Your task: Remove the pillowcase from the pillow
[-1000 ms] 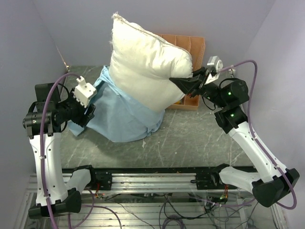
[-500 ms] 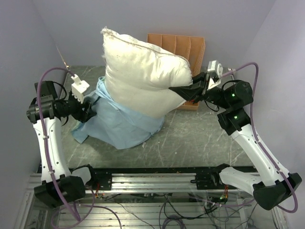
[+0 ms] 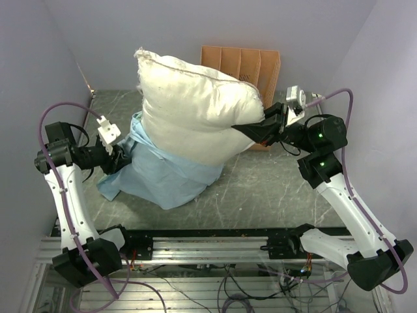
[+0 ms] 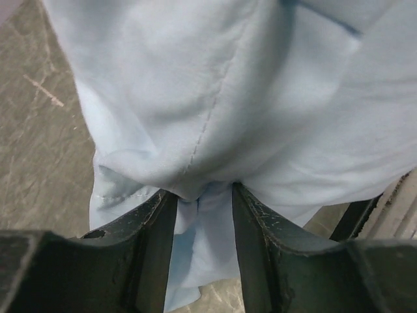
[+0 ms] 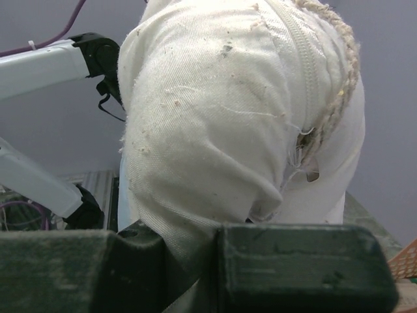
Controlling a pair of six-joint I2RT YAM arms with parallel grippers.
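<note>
— Pillow [image 3: 195,117] top has swung left since a second ago, and the left arm [image 3: 65,189] has drawn its elbow back.

— And nearest first?

— Low over the desk [image 3: 273,189], the left end effector [image 3: 119,155] pinches a fold of light-blue pillowcase [image 3: 166,176], jaws half open and closing. The pillowcase bunches around the pillow's lower end. Beyond, the right end effector [image 3: 251,130] clamps the pillow's right corner, holding it up. An orange rack [image 3: 241,62] stands behind.

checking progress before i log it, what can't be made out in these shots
Pillow lower end: top view, pillowcase covers it.
Orange rack near part: top view, behind the pillow.
Right gripper fingertips: right wrist view, sunk in pillow fabric.
Left wrist view: pillowcase fills it; pillow out of frame.
</note>
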